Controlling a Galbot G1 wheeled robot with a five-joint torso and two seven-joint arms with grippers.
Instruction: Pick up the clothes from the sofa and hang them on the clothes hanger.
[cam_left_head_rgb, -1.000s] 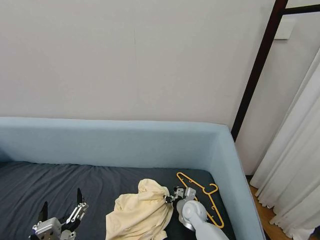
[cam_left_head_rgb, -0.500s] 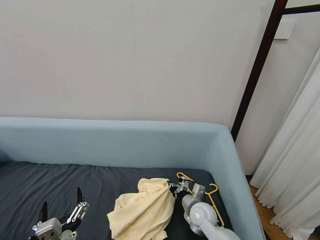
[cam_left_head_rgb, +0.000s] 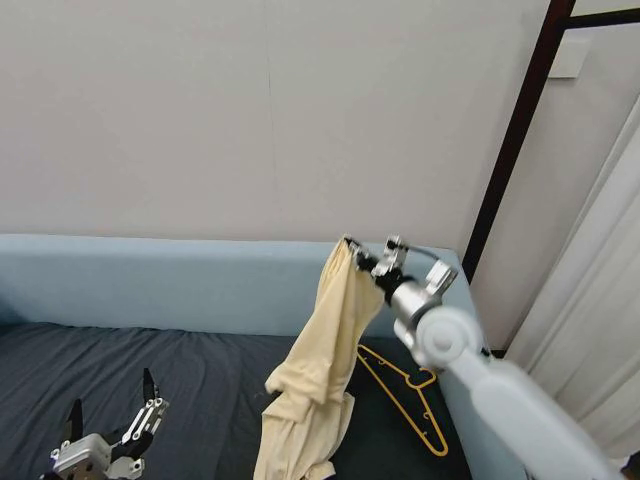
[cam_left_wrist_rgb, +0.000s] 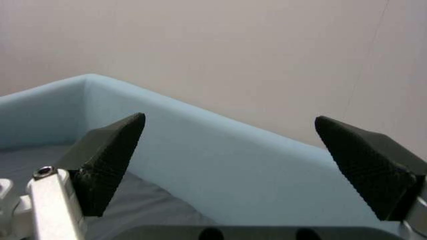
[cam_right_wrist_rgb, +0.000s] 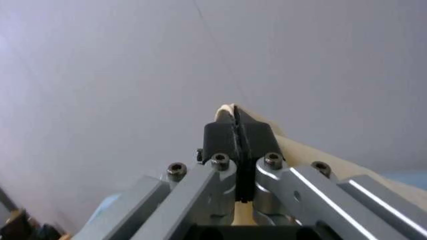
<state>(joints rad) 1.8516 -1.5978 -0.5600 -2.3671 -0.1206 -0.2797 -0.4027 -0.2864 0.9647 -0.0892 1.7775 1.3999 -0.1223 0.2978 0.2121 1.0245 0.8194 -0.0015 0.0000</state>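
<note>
Above the sofa (cam_left_head_rgb: 200, 285), the right pincer (cam_left_head_rgb: 356, 250) is closed tight on the cloth's (cam_left_head_rgb: 320, 360) top edge. The cloth looks soft, light and floppy, so an edge seems best to pinch. The left pincer (cam_left_head_rgb: 110, 400) gapes wide and empty, low over the sofa.

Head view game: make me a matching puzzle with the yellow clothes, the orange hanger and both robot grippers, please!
1 yellow garment
2 orange hanger
3 left gripper
4 right gripper

A open, low over the sofa seat
B lying flat on the seat
C shut, high up
D dangling from a gripper

Pairs: 1-D, 2-B, 3-A, 4-C
</note>
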